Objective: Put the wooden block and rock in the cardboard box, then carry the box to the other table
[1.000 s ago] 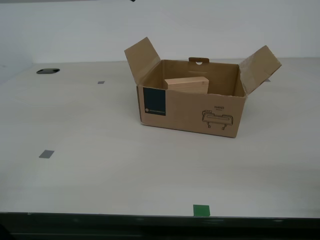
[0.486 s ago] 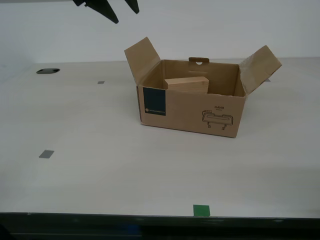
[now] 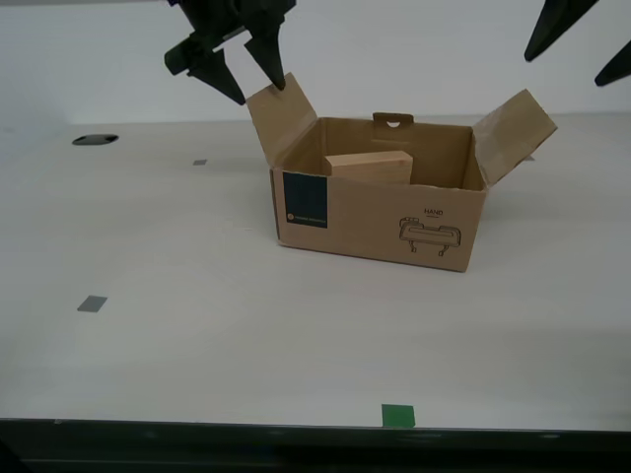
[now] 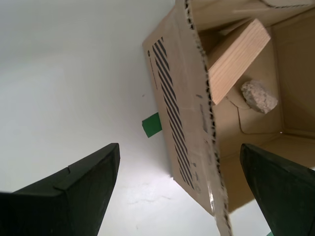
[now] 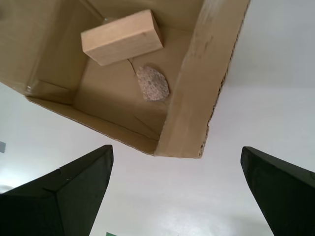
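The cardboard box (image 3: 380,192) sat open on the pale table (image 3: 197,325), the wooden block (image 3: 370,166) leaning inside. One dark gripper (image 3: 242,81) hung just above a raised flap; another (image 3: 582,44) hovered near the opposite flap.

I see a smooth off-white table (image 3: 197,325) with a dark front edge. The box (image 3: 380,212) sits directly on it, toward the back and a little to the exterior view's right. A green tape square (image 3: 397,415) lies at the front edge. Two small grey squares (image 3: 92,304) lie toward the exterior view's left, one near, one farther back. A dark oval patch (image 3: 94,140) marks the far corner at the exterior view's left.
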Controlling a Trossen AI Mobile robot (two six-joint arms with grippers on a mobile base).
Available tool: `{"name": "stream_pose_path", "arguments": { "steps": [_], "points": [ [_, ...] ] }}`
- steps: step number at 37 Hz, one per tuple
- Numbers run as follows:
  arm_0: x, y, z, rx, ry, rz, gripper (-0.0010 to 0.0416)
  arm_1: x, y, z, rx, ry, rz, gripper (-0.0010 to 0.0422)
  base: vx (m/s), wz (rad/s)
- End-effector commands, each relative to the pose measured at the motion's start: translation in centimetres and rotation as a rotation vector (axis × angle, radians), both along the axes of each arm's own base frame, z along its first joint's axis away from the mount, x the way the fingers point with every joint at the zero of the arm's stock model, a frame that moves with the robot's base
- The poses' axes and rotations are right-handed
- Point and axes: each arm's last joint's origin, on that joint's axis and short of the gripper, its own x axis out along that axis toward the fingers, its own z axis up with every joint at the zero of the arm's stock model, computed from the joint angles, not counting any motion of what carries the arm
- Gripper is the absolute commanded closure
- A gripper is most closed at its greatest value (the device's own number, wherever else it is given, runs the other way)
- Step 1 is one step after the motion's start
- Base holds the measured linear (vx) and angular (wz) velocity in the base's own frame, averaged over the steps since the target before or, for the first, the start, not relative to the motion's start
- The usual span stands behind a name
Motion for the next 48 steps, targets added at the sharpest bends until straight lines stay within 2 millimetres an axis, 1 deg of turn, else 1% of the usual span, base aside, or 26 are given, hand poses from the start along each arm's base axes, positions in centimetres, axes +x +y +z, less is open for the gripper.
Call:
{"name": "stream_pose_path", "arguments": {
  "steps": [1, 10, 15, 20, 26, 30, 36, 41, 48],
  "points": [
    [0.1, 0.0, -1.2, 0.016, -0.005, -0.028, 0.0046, 0.3, -0.3, -0.7, -0.003, 0.012, -0.004, 0.008, 0.0, 0.0],
    [1.3, -0.2, -3.7, 0.03, 0.012, -0.07, 0.0035, 1.1, -1.3, -2.4, -0.019, 0.038, -0.023, 0.008, 0.0, 0.0],
    [2.3, 0.0, -4.9, 0.031, -0.002, -0.066, 0.0042, 1.0, -2.0, -2.5, -0.052, 0.035, -0.041, 0.008, 0.0, 0.0],
    [3.3, 0.3, -6.2, 0.022, 0.029, -0.066, 0.0053, 1.0, -2.4, -2.3, -0.064, 0.021, -0.041, 0.008, 0.0, 0.0],
    [4.8, 0.6, -7.9, 0.007, 0.051, -0.051, 0.0055, 0.8, -3.0, -2.7, -0.065, 0.019, -0.049, 0.008, 0.0, 0.0],
    [5.8, 0.9, -8.7, 0.008, 0.042, -0.048, 0.0055, 0.7, -3.1, -2.7, -0.065, 0.018, -0.051, 0.008, 0.0, 0.0],
    [7.2, 1.2, -8.7, -0.009, 0.033, -0.017, 0.0055, 0.5, -3.0, -3.5, -0.051, 0.035, -0.042, 0.008, 0.0, 0.0],
    [8.2, 1.4, -8.3, -0.014, 0.013, 0.0, 0.0056, 0.2, -2.9, -4.3, -0.042, 0.056, -0.042, 0.008, 0.0, 0.0],
    [8.7, 1.6, -7.5, -0.005, -0.014, 0.006, 0.0055, 0.2, -2.9, -4.5, -0.04, 0.06, -0.042, 0.008, 0.0, 0.0]
  ]
}}
